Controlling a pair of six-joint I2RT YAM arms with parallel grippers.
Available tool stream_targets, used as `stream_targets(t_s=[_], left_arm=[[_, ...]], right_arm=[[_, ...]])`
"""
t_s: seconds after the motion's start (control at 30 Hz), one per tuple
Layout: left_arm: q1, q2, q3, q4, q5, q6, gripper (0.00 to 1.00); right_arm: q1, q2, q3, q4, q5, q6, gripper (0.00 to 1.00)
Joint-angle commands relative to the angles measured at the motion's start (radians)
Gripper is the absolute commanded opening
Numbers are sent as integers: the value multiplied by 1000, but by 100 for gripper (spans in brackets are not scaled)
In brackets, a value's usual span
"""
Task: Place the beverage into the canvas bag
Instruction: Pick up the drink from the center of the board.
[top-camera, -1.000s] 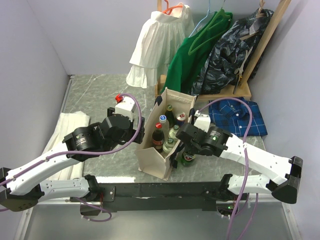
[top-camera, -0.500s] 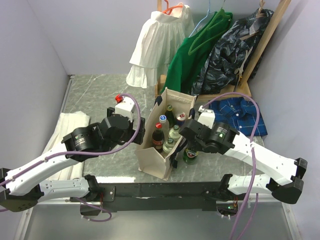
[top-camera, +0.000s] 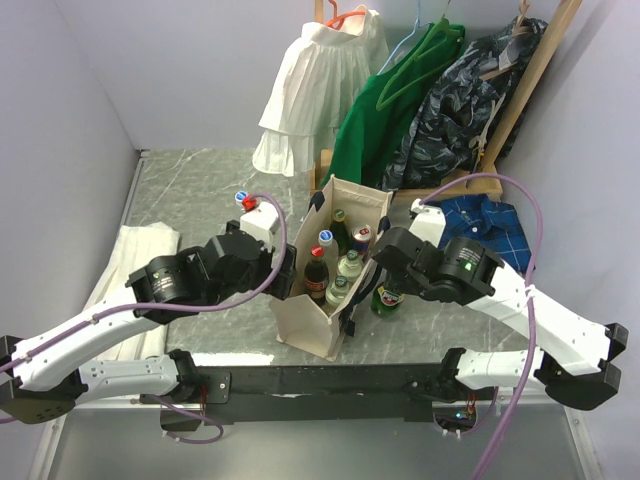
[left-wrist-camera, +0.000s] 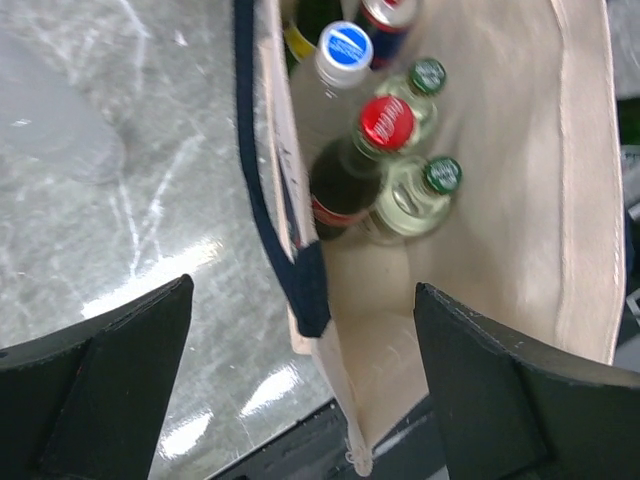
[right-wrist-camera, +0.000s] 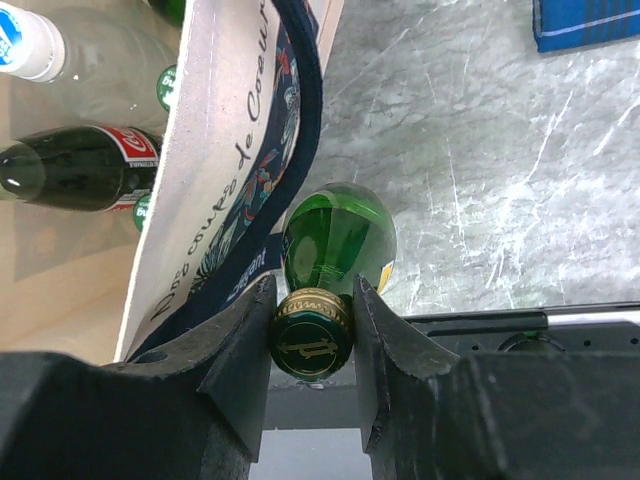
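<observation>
Currently pinching green bottle (right-wrist-camera: 340, 240) by cap with right fingers (right-wrist-camera: 238, 350), just outside canvas bag (top-camera: 305, 325) beside navy handle (right-wrist-camera: 300, 120); holding left fingers (left-wrist-camera: 110, 360) wide over bag's rim. Might snag handle on lifting, tipping bag or wrenching bottle loose.

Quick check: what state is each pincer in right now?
Left pincer: open wide, holding nothing.
Right pincer: closed on the green glass bottle, gripping it at its gold cap.

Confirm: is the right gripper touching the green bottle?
Touching. Right wrist view: the right gripper clamps the green bottle, fingers pressed against both sides of its gold cap, no gap.
</observation>
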Motion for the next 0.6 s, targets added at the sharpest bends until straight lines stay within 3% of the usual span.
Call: stream_targets(t_s=[0.0,0.27,0.47,0.57], left_arm=[[-5,-9,-10,20,87,21,95],[-3,-11,-29,1,96,10,84],[-5,-5,-47,-8,99,2,65],[-5,5,-47,-11,99,2,50]], right_arm=[[-7,-36,81,5,82,1,0],[-9,-28,128,-20,95,-11,0],[-11,-22,182,-47,109,-22,0],[-12,-19,217,-63,117,-28,0]])
